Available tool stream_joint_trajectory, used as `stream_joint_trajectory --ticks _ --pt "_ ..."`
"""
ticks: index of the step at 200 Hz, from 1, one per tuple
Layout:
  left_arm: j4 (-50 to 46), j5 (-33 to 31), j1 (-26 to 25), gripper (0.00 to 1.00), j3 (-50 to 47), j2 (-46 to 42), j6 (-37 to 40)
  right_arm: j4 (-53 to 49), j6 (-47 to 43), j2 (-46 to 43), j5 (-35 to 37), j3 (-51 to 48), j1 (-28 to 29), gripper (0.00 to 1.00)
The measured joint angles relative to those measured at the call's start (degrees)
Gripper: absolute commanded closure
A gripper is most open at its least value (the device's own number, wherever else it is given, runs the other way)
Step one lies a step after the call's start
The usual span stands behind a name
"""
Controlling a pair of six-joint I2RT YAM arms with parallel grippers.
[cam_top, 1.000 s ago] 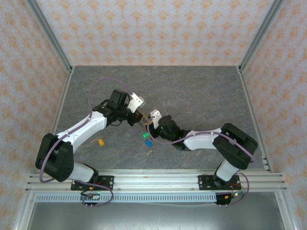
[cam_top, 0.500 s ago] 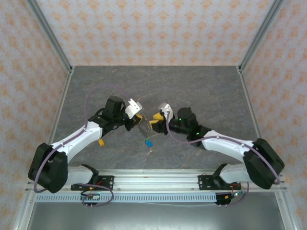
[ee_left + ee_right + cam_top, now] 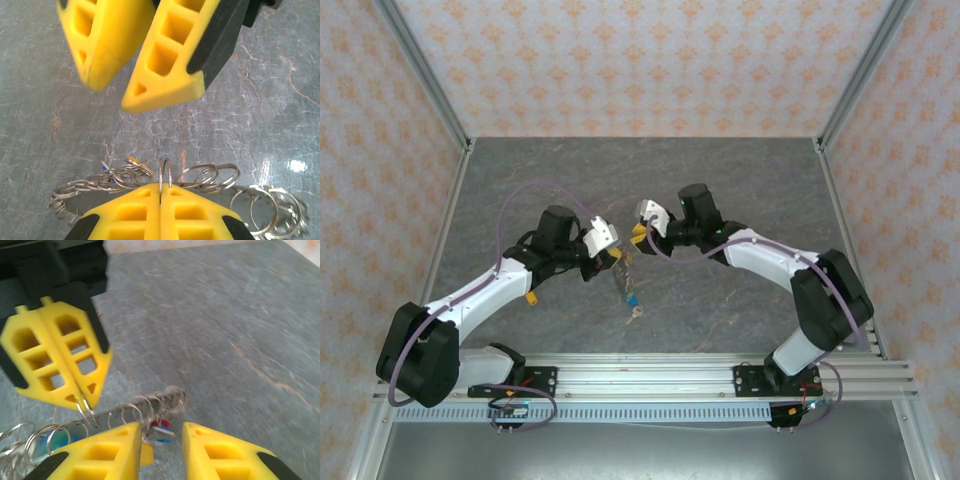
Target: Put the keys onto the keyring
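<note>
The right gripper (image 3: 161,430) has swung back from the keyring (image 3: 622,278); its fingers are now spread and empty, just beyond it. The keyring hangs over the worktop (image 3: 750,190), pinched in the clenched fingers of the left gripper (image 3: 161,187), with a blue-tagged key (image 3: 633,298) dangling beneath. A yellow-tagged key (image 3: 530,296) lies on the worktop, well apart to the left.

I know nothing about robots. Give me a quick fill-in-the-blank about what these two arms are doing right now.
The left end effector is ____ on the keyring.
The right end effector, facing it, holds nothing: it is ____.
The fingers of both are coloured ____.
Missing words: shut; open; yellow.
</note>
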Motion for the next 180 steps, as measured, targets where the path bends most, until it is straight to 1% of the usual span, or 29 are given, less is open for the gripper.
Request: stream_joint_trajectory --ticks 32,49,67,118,155,170,180 --pt "-0.22 0.57 0.04 1.00 0.00 0.00 0.52 -6.47 -8.79 1.40 -5.70 2.45 0.00 0.72" --pt "-0.33 0.87 0.07 1.00 0.00 0.00 0.55 -11.32 -13.14 2.40 -7.43 4.59 0.00 0.72" --pt "-0.35 1.27 0.15 1.00 0.00 0.00 0.52 -14.12 -15.89 3.34 -8.76 6.01 0.00 0.71" --pt "-0.37 1.70 0.17 1.00 0.00 0.00 0.52 -14.99 -16.92 5.27 -9.75 6.29 0.35 0.72" --pt "-0.39 2.08 0.17 1.00 0.00 0.00 0.55 -12.63 -15.56 5.27 -9.84 6.29 1.18 0.75" --pt "-0.39 2.19 0.15 1.00 0.00 0.02 0.55 -11.56 -14.99 5.27 -9.97 6.29 1.40 0.81" --pt "-0.39 2.29 0.28 1.00 0.02 0.02 0.55 -11.39 -14.58 5.33 -9.99 6.29 1.42 0.82"
